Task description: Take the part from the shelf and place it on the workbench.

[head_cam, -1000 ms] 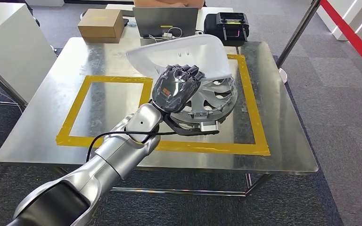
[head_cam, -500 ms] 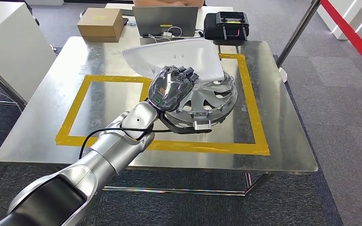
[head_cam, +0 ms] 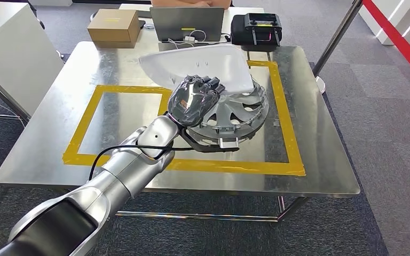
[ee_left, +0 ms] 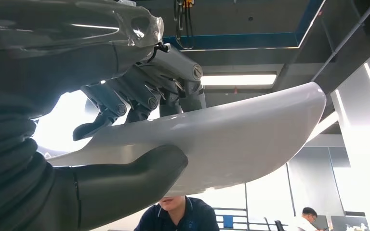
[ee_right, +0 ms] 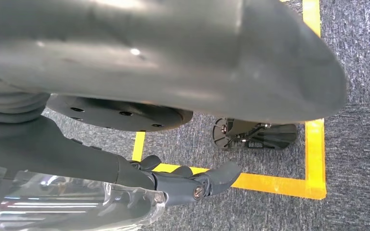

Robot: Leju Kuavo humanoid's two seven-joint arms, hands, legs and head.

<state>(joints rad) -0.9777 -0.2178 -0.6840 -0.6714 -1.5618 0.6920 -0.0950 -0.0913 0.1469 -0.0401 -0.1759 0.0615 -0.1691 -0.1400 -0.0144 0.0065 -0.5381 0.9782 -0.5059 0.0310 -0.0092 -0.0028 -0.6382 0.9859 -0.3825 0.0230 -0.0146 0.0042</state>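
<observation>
Steel workbench [head_cam: 320, 160], marked with a square of yellow tape [head_cam: 235, 167], under the head camera. Silver left arm [head_cam: 123, 176] reaching in from 7 o'clock toward the centre. Inside the right half of the tape square, a grey hubcap [head_cam: 243, 112] lying flat on the metal. Over its 11 o'clock edge, the white moulded part [head_cam: 208, 64], held aloft and tilted by the left hand [head_cam: 195, 98]. In the left wrist view, that hand [ee_left: 125, 130] clamped on the white part [ee_left: 231, 139], thick thumb [ee_left: 135, 175] pressed against one face, darker fingers [ee_left: 111, 103] against the other. At 12 o'clock beyond the bench, a laptop [head_cam: 187, 24] with white cables, a black case [head_cam: 256, 28] to its right, a cardboard box [head_cam: 113, 25] to its left. At 1 o'clock, a slanted metal pole [head_cam: 336, 37] and a red band [head_cam: 400, 40]. Grey carpet [head_cam: 384, 106] all around. In the right wrist view, right hand [ee_right: 164, 185] hanging over carpet and yellow floor tape [ee_right: 313, 120], fingers [ee_right: 217, 178] loosely extended, nothing in them.
</observation>
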